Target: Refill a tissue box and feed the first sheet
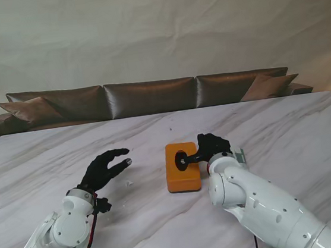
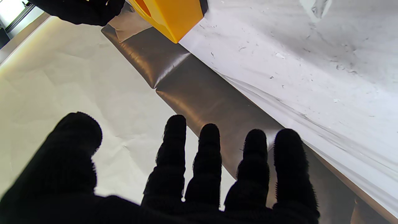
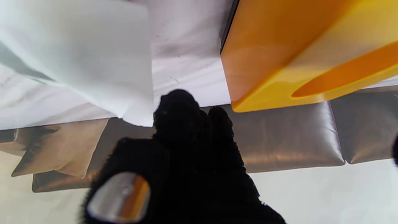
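Orange plastic tissue box (image 1: 182, 167) lies mid-table (image 1: 285, 128) on white marble. Right hand (image 1: 207, 147) reaches over its oval slot, fingers bunched; grip unclear, likely steadying. Left hand (image 1: 103, 169) hovers splayed, empty, well left, presumably waiting.

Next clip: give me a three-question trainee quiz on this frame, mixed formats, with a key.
1. True or false: the left hand holds the orange tissue box.
2. Multiple choice: in the stand's view, where is the right hand?
A. far from the box, at the table's right edge
B. at the box's right side, with a finger reaching over its top opening
C. on the sofa
3. Fill in: in the right wrist view, a white ____ lies on the marble table beside the box.

Key: 1 false, the left hand is open and apart from the box; 2 B; 3 tissue pack (probably; its full extent is out of frame).
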Controlling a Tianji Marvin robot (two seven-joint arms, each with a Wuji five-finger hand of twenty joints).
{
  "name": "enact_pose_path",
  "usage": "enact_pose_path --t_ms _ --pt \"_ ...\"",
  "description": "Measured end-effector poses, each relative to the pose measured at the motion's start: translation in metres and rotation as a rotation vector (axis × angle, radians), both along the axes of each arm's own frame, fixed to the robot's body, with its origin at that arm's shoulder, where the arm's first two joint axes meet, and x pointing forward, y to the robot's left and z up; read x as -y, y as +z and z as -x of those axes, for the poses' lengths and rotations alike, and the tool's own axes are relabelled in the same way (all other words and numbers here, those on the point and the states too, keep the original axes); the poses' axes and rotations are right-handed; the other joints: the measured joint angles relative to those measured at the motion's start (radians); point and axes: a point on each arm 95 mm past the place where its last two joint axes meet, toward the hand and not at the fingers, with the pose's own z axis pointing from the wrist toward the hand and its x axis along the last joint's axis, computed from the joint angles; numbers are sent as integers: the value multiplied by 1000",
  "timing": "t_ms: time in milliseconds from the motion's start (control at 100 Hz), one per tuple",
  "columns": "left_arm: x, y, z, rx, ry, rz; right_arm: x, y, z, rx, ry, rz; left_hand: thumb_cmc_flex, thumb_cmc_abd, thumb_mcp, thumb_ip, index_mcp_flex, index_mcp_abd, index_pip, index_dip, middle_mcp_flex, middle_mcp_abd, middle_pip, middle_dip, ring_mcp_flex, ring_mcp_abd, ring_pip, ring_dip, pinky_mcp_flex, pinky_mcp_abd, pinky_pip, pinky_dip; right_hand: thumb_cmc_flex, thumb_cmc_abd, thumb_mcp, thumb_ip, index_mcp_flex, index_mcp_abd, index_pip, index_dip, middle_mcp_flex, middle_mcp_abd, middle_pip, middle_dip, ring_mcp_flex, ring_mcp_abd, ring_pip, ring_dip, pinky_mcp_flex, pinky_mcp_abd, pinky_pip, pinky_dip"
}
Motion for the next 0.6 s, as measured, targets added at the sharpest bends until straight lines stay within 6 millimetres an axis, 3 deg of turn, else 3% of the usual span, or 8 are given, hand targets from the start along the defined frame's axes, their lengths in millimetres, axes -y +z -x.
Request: enact_pose_path --t_ms 420,510,600 --pt "-1 -2 3 -1 2 14 -3 -22 -18 -80 -12 19 0 0 0 0 0 0 3 0 0 0 0 0 0 1 0 0 0 0 0 0 16 0 -1 0 45 -45 -16 33 12 -5 -56 -2 0 -2 3 -5 0 0 0 -7" --pt "-2 -2 3 -1 6 14 -5 -23 -20 -75 10 11 0 0 0 0 1 0 3 0 0 0 0 0 0 1 0 0 0 0 0 0 52 0 -12 0 59 -85 -52 42 -5 -10 -92 -22 -11 35 3 -5 -45 83 -14 -87" --pt "-3 -2 3 -3 9 13 -10 -24 -23 -66 48 -2 0 0 0 0 2 0 3 0 0 0 0 0 0 1 0 0 0 0 0 0 91 0 -23 0 79 -162 -89 51 -31 -19 -141 -49 -124 120 -13 -5 -207 188 -79 -121"
